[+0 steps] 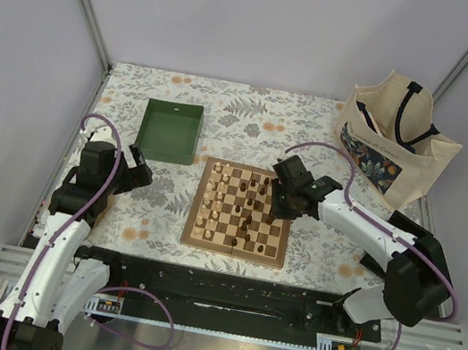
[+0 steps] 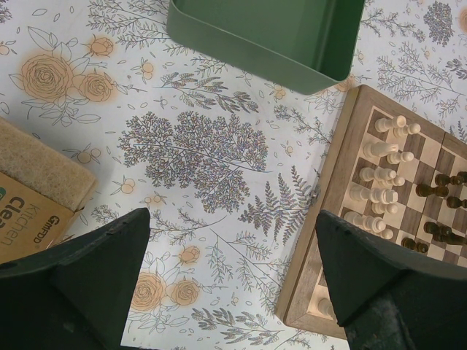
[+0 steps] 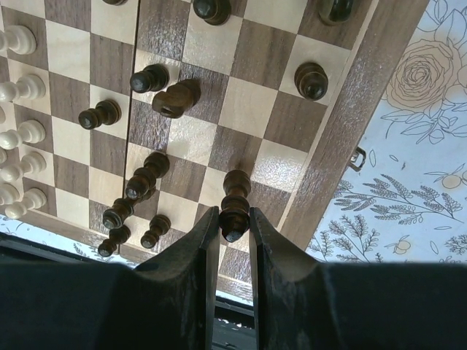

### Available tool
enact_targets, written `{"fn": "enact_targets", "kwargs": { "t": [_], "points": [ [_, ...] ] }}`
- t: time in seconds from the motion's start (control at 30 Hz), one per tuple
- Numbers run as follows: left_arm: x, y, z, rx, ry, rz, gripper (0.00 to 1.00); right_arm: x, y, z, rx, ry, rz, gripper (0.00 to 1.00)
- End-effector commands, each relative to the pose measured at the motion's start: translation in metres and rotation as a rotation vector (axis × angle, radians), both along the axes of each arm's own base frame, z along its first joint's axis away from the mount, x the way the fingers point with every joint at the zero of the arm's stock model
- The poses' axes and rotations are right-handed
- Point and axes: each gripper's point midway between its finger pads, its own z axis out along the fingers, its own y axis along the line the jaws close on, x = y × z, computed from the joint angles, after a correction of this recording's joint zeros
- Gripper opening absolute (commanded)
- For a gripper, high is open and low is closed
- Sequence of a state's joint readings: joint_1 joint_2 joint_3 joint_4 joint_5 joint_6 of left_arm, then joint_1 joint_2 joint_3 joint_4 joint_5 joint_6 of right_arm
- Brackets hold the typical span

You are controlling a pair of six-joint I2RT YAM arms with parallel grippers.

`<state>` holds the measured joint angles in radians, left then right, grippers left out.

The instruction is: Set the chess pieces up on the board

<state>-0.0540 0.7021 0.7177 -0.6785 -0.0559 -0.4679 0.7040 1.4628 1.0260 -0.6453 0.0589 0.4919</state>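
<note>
A: State of the right gripper (image 3: 233, 226)?
B: Narrow, pinching a dark piece (image 3: 235, 200) near its head. The piece's long axis runs straight out from the fingertips, base toward the board (image 3: 343, 124).
A: Free squares?
B: Just beyond the tips, slightly right. The left gripper (image 2: 232, 244) is wide and empty, with the board off to its right.

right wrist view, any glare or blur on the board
Right wrist: pale sheen across the board near its seam, chess pieces sharp, right gripper fingers underexposed, nearly black. Left wrist: tablecloth crisp, left gripper fingers dark and soft-edged. Top external: even light, no hard shadows.
</note>
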Motion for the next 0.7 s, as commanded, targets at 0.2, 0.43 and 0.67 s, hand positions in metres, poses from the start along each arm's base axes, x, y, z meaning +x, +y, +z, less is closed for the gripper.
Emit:
{"fn": "enact_targets", "kwargs": {
  "t": [0.2,0.43,0.67],
  "points": [
    [0.01,-0.001,0.017,-0.008,-0.072,-0.008,0.99,0.006,0.02,0.006,0.024,-0.02,0.035,0.23],
    [0.01,-0.002,0.017,-0.009,-0.073,-0.01,0.99,0.007,0.028,0.008,0.004,-0.045,0.046,0.25],
    [0.009,-0.001,0.016,-0.007,-0.07,-0.008,0.99,0.007,0.03,0.006,-0.03,-0.057,0.045,0.28]
  ]
}}
